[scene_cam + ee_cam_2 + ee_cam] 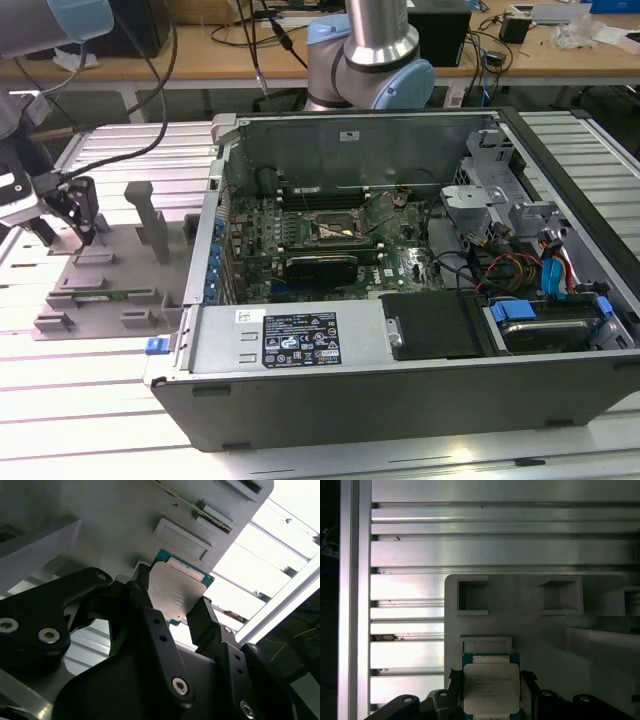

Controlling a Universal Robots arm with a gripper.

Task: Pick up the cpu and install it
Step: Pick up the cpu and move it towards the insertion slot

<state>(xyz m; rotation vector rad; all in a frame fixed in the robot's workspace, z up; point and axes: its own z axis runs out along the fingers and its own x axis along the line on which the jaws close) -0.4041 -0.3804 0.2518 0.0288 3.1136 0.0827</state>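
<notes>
Black, hard-edged fingers are clenched on two opposite edges of the cpu, a flat square chip with a dull silver metal lid and a teal-green rim. The gripper holds it over the grey moulded plastic tray at the exterior view's left. The tray lies on the ribbed aluminium counter, beside the open computer case.

The silver-grey robot arm with pale blue joint caps reaches to the exterior view's left, its black two-fingered gripper pointing down. In both wrist views its fingers clamp opposite edges of the small flat silver-topped cpu.
</notes>
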